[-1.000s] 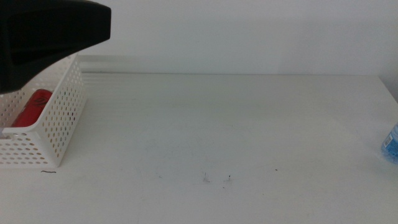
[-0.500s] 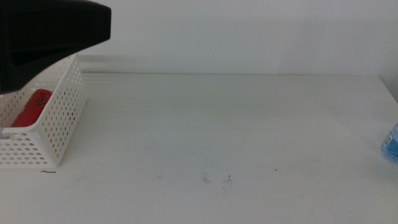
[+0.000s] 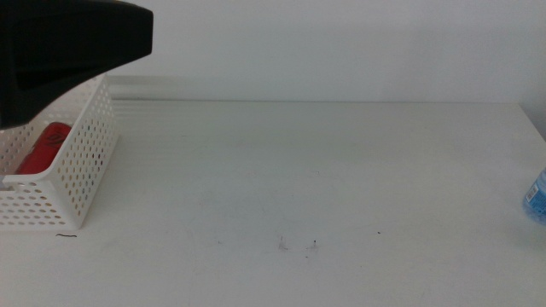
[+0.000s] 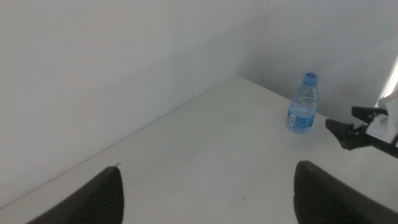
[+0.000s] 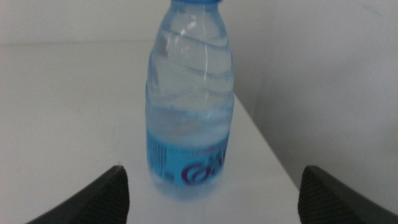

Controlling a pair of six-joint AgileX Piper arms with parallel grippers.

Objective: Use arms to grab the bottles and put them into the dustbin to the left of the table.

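Observation:
A clear blue-labelled water bottle (image 5: 189, 106) stands upright on the white table (image 3: 324, 170) near its right edge (image 3: 536, 198). My right gripper (image 5: 211, 174) is open, its jaws wide to either side, and the bottle stands just ahead of them, untouched. The left wrist view shows that bottle (image 4: 303, 102) far off, with the right gripper (image 4: 346, 129) close beside it. My left arm (image 3: 60, 51) hangs over the dustbin (image 3: 85, 162), and the left gripper (image 4: 208, 171) is open and holds nothing. A red can (image 3: 47, 147) lies inside the dustbin.
A white wall runs along the table's far edge. Small dark specks (image 3: 314, 246) mark the tabletop near its front. The table's right edge lies just past the water bottle.

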